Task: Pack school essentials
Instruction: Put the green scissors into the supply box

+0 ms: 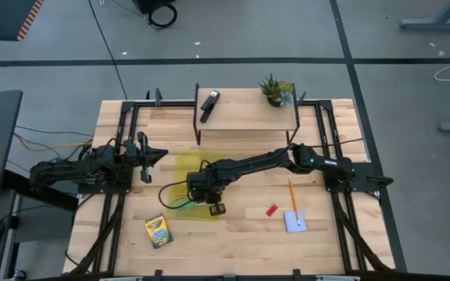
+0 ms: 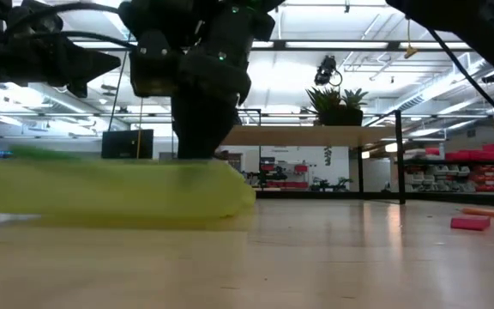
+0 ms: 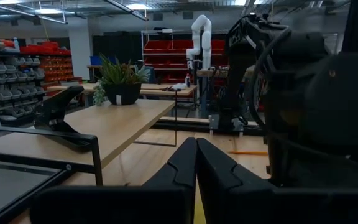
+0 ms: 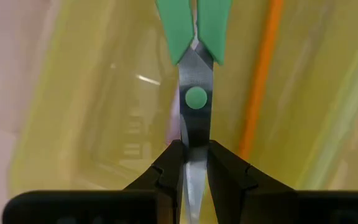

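The right gripper (image 4: pixel 194 163) is being held low over the yellow translucent pouch (image 1: pixel 191 167), its fingers pinched onto the metal blades of the green-handled scissors (image 4: pixel 195 74), which are pointing away from it over the pouch with the green handles farthest from the fingers. Just beside the scissors, an orange pen (image 4: pixel 261 81) is being seen lying along the pouch, seemingly inside it, though that cannot be settled through the plastic. In the high view this gripper (image 1: pixel 216 208) is being shown at the pouch's near edge. The yellow-green crayon box (image 1: pixel 158 231) is lying on the table off to the left-arm side of it and nearer the table's front. On its other side, apart from it, the small red piece (image 1: pixel 272 210), the yellow pencil (image 1: pixel 293 195) and the pale blue notepad (image 1: pixel 294 222) are lying together. The left gripper (image 1: pixel 156 154) is being kept beyond the pouch's far corner, its fingers pressed together on nothing.
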